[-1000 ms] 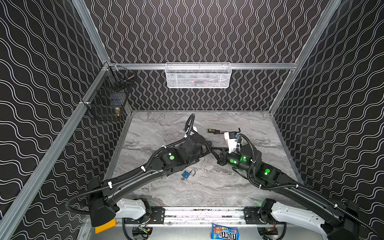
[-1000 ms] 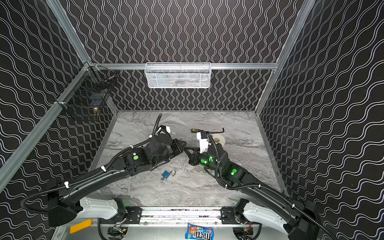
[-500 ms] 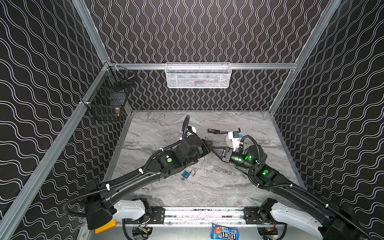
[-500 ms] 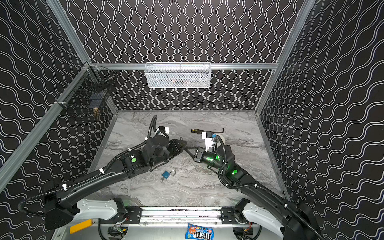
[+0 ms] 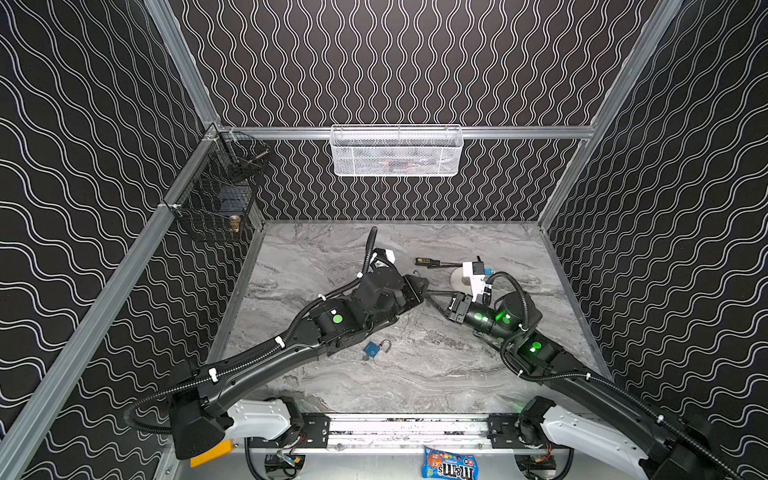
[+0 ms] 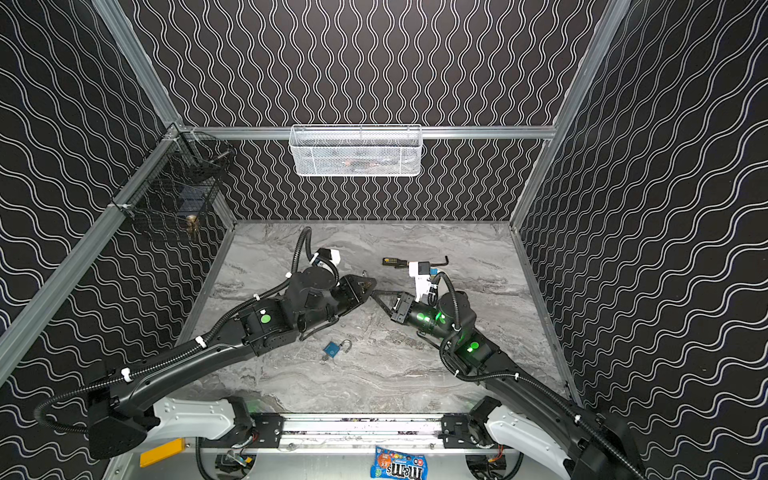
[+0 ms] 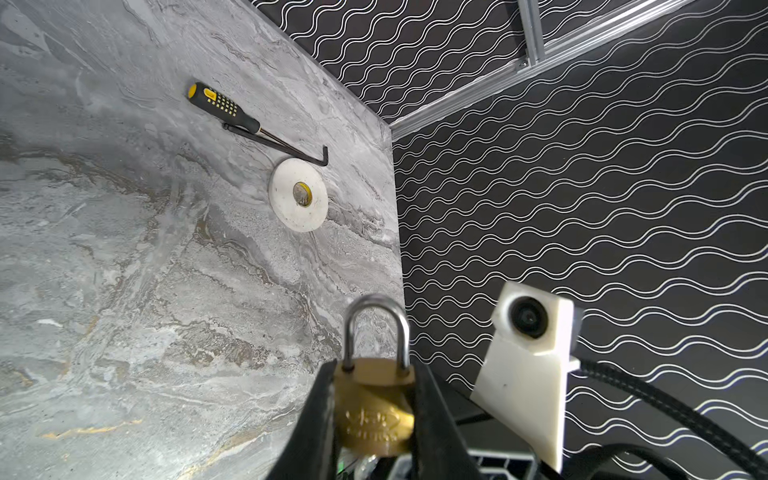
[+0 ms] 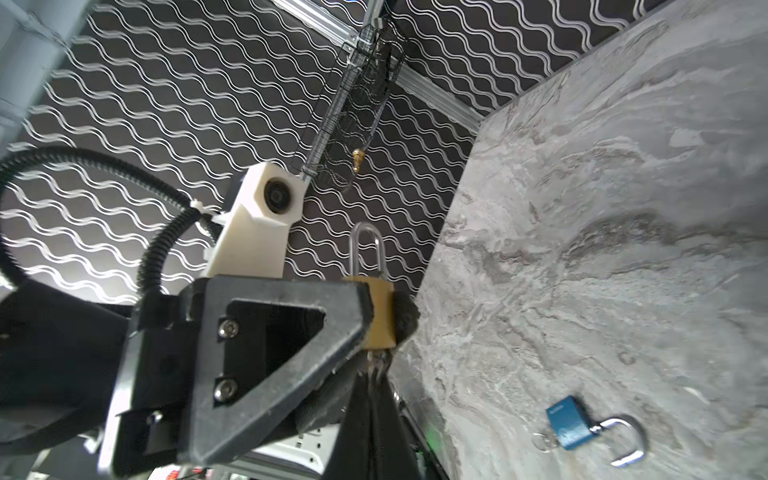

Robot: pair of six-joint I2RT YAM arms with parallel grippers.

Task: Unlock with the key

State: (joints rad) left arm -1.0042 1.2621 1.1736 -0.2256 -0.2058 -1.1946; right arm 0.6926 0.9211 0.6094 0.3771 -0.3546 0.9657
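Left gripper (image 7: pixel 374 376) clamps the brass padlock (image 7: pixel 374 415) by its two narrow sides, black fingers (image 7: pixel 316 419) either side. Logo face is toward the left wrist camera. The shackle (image 7: pixel 376 324) sticks out past the fingertips, both legs seated in the body. Padlock is held up off the desk (image 7: pixel 124 291).

Right gripper (image 8: pixel 374 376) is closed tight, its tips at the padlock's underside, the end opposite the shackle. A small silver key (image 8: pixel 378 361) is pinched at the tips and touches the padlock bottom; how deep it sits cannot be told, blurred.

In both top views the grippers meet tip to tip mid-desk, and the left gripper's fingers hide most of the padlock body. The right arm's white camera mount (image 7: pixel 523 386) sits just beside the padlock.

On the arm-base side of the grippers, well apart from them, a blue padlock (image 8: pixel 569 422) lies flat on the desk, open.

Beyond the right gripper lies a white tape roll (image 7: pixel 298 194), partly covered by the right wrist in a top view. Just past it a black L-shaped hex key (image 7: pixel 286 145) and a yellow-black screwdriver (image 7: pixel 226 107) lie alongside each other.

Far behind the grippers are a white mesh basket (image 5: pixel 397 151) on the back rail and a black wire basket (image 5: pixel 216 195) on the left wall rail, a brass item (image 5: pixel 235 223) at it. An M&M's bag (image 5: pixel 449 467) lies at the front edge, behind the arm bases.
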